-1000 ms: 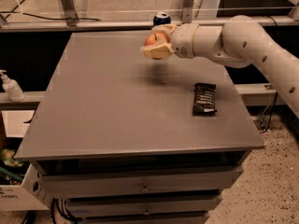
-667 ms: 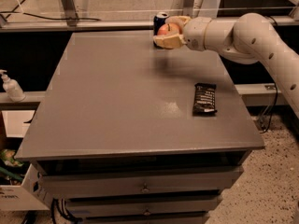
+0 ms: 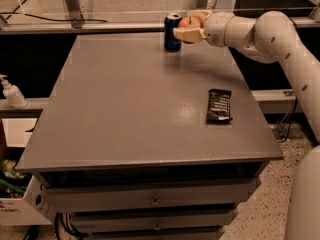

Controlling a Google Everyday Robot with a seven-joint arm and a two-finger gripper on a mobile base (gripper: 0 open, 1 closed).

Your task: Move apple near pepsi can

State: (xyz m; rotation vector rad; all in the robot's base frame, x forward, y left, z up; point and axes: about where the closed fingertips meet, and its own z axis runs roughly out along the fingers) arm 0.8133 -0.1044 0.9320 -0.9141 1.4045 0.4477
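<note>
**Apple held in the gripper beside the can at the table's far edge**

The gripper (image 3: 185, 25) was at the far edge of the table, its two pale fingers (image 3: 186, 34) pinched on the apple (image 3: 190, 21), one behind the fruit and one in front. The apple showed as an orange-red round between them and was lifted off the tabletop, not resting on it. Its left side was just beside the pepsi can (image 3: 172, 32), level with the can's upper half. The front finger's tip reached close to the can's right side; whether it touched could not be told.

The pepsi can stood upright on the grey table (image 3: 125, 109), near the middle of the far edge, with its silver top and dark blue body in view.

The white arm (image 3: 270, 31) reached in from the right, bending over the table's far right corner.

A flat black snack bar wrapper (image 3: 219, 105) lay on the right part of the tabletop, well apart from the can and nearer the front.

Under the tabletop, drawer fronts (image 3: 150, 196) with small handles faced the camera. A white pump bottle (image 3: 12, 93) stood on a ledge to the left of the table.
</note>
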